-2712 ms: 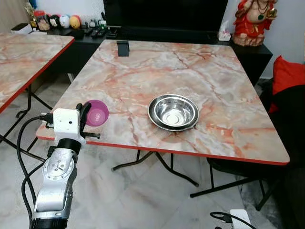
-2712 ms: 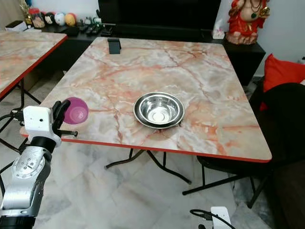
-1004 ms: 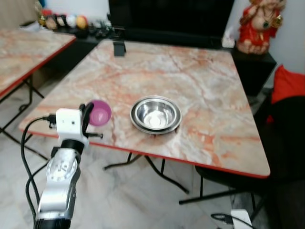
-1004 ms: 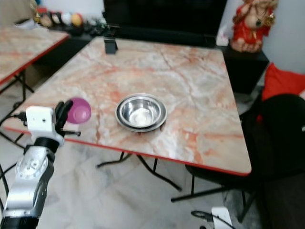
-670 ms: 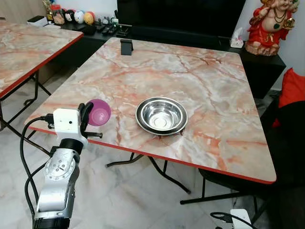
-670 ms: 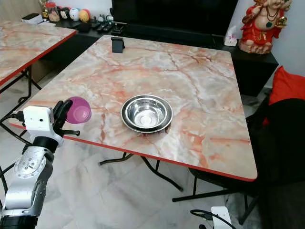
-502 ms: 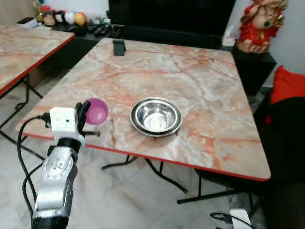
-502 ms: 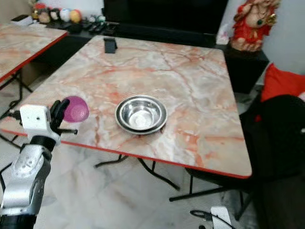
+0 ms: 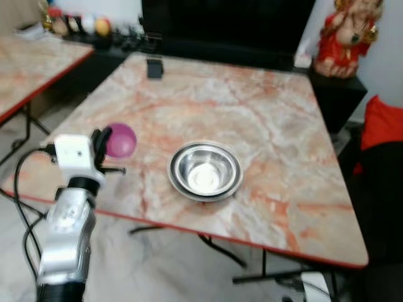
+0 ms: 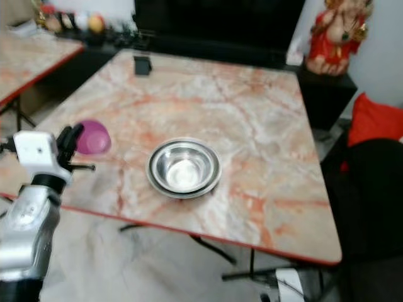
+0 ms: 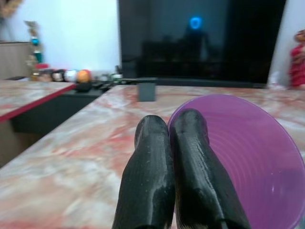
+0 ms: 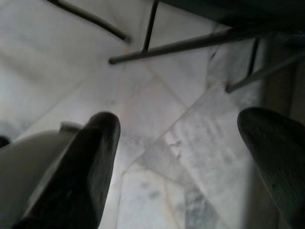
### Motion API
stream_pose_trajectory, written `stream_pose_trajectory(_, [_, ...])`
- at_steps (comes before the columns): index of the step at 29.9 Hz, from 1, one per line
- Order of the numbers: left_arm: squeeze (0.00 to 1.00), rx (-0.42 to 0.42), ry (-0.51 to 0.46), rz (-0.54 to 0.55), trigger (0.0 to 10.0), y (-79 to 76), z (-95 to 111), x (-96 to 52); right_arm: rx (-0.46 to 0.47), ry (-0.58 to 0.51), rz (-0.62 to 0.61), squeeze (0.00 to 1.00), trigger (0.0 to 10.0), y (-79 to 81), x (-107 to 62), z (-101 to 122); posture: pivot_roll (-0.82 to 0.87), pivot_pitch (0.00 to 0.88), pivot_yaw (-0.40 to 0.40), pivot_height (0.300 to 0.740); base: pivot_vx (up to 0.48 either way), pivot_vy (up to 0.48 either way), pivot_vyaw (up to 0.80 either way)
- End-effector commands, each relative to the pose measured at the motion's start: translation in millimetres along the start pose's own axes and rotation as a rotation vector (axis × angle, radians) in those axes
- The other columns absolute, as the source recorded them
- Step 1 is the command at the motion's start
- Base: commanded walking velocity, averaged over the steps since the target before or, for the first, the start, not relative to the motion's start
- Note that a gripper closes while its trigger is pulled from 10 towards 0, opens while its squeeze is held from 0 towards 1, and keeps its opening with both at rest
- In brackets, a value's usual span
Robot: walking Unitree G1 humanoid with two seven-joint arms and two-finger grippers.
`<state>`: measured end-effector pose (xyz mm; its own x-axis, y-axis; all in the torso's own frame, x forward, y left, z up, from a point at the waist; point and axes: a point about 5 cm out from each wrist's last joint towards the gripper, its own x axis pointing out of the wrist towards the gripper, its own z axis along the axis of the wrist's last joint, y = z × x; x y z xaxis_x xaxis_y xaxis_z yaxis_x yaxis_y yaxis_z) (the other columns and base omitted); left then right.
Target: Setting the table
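The purple bowl (image 9: pixel 120 139) is carried tilted on its side by the left gripper (image 9: pixel 101 151), over the table's (image 9: pixel 264 126) near-left part, at about 9 o'clock from the steel bowls (image 9: pixel 205 171) and apart from them. In the left wrist view the two black fingers (image 11: pixel 190 157) are pressed close together with the purple bowl's (image 11: pixel 248 157) rim wall pinched between them, one jaw inside, one outside.

Handling, our judgement: the bowl looks like thin plastic with faint concentric ridges inside, so light, fairly stiff, not fragile, and somewhat slick. A rim pinch suffices for the weight, but the bowl could pivot about the jaws if swung quickly. We see no handle, so the rim is the only hold. We would set it down base first, levelling it before release.

Two steel bowls sit upright near the table's middle, the smaller inside the larger, both glossy. We judge them heavier, rigid and slippery, again with a rim grasp as the option.

The right gripper (image 12: pixel 181 157) hangs over the tiled floor (image 12: pixel 157 95) with its jaws spread wide and nothing between them.

At 12 o'clock on the far edge of the table stands a small dark object (image 9: pixel 154 68), and beyond it a dark screen (image 9: pixel 227 25). At 1 o'clock is a red figurine (image 9: pixel 343 38).

Writing: no brand, label or legible text anywhere; the head views are blurred.
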<state>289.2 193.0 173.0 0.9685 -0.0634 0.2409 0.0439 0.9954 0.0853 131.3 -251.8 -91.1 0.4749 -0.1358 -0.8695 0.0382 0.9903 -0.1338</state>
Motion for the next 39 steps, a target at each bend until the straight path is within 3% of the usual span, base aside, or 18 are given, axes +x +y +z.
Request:
stream_pose_trajectory(1, [0.0,0.022,-0.011,0.007,10.0,10.0,7,1.2,-0.014,-0.02,0.016,0.0,10.0,5.6,1.8,7,0.1,0.0,-0.082,0.74,0.285,0.0,0.0])
stream_pose_trajectory(11, [0.0,-0.066,0.003,-0.042,10.0,9.1,11,10.0,-0.015,-0.018,0.018,0.0,10.0,6.2,1.9,7,0.1,0.0,-0.081,0.74,0.262,0.0,0.0])
stream_pose_trajectory(13, [0.0,-0.154,0.036,-0.092,10.0,3.0,9,13.2,-0.017,-0.016,0.021,0.0,10.0,6.7,2.0,7,0.1,0.0,-0.081,0.74,0.0,0.0,0.0])
stream_pose_trajectory(21, [0.0,-0.264,0.105,-0.152,10.0,-4.9,6,27.3,-0.019,-0.013,0.026,0.0,10.0,7.2,2.2,8,0.1,0.0,-0.084,0.74,0.0,0.0,0.0])
stream_pose_trajectory(28, [0.0,-0.217,0.223,-0.187,10.0,-12.4,-3,40.5,-0.021,-0.011,0.03,0.0,10.0,8.0,2.4,8,0.1,0.0,-0.085,0.74,0.0,0.0,0.0])
stream_pose_trajectory(32, [0.0,-0.132,0.348,-0.098,10.0,-6.8,-7,53.0,-0.023,-0.009,0.033,0.0,10.0,8.2,2.5,8,0.1,0.0,-0.085,0.74,0.0,0.0,0.0])
stream_pose_trajectory(39, [0.0,-0.131,0.39,-0.085,10.0,-15.5,4,65.0,-0.025,-0.006,0.036,0.0,10.0,8.8,2.5,8,0.09,0.0,-0.082,0.74,0.0,0.0,0.0])
